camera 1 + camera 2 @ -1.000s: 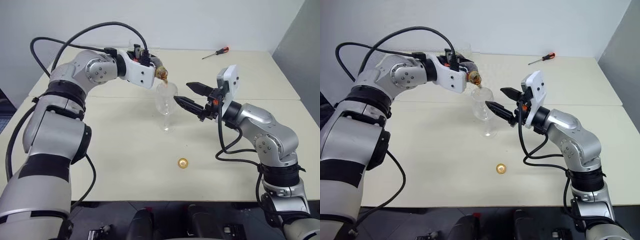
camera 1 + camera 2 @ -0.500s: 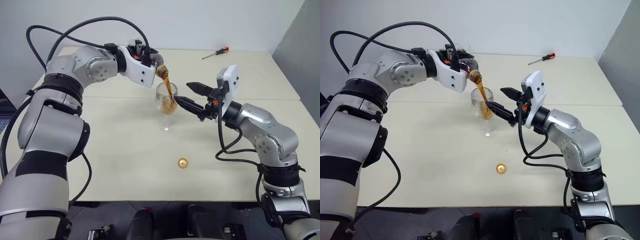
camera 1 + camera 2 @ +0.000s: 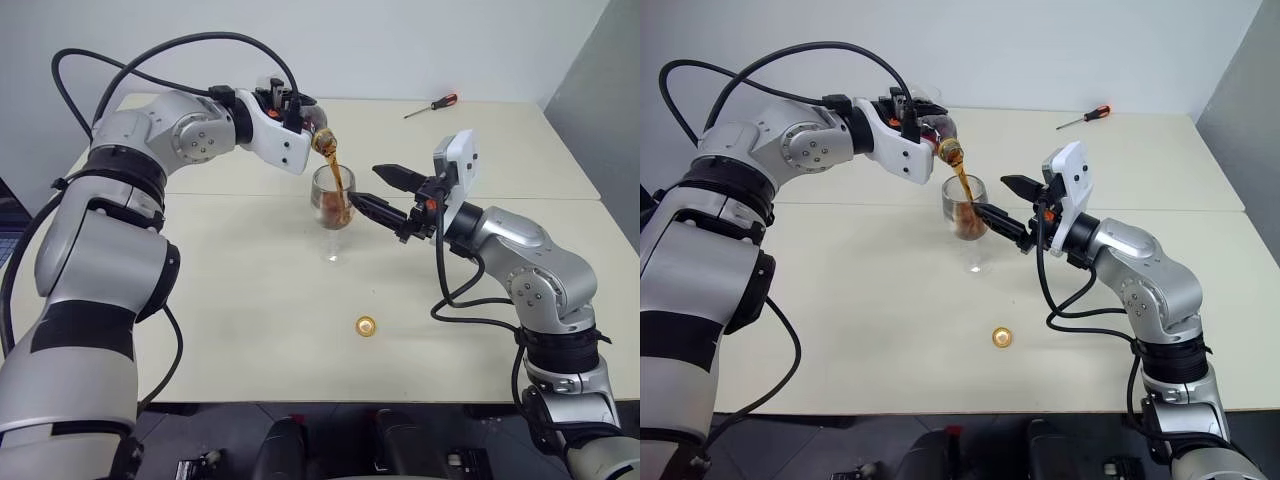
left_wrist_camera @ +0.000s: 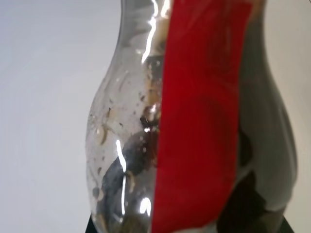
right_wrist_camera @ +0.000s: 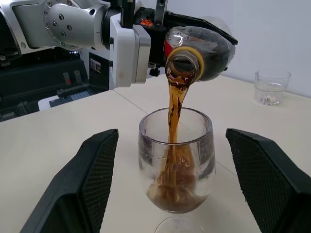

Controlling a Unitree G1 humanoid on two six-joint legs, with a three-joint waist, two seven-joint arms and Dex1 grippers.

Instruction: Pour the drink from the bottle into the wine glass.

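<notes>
My left gripper is shut on the bottle, a clear plastic one with a red label, and holds it tipped mouth-down above the wine glass. A brown stream of the drink falls from the bottle's mouth into the glass bowl, which holds a shallow dark pool. The glass stands upright on the table. My right gripper is open just right of the bowl. Its two black fingers flank the bowl with a gap on each side.
A yellow cap lies on the beige table in front of the glass. A red-handled screwdriver lies at the far right. A short clear tumbler stands at the table's far side behind the bottle.
A second ago the glass was almost empty and the stream was only starting. The bottle has tipped a little further and the drink now runs steadily, pooling in the bowl. The right arm kept still.
</notes>
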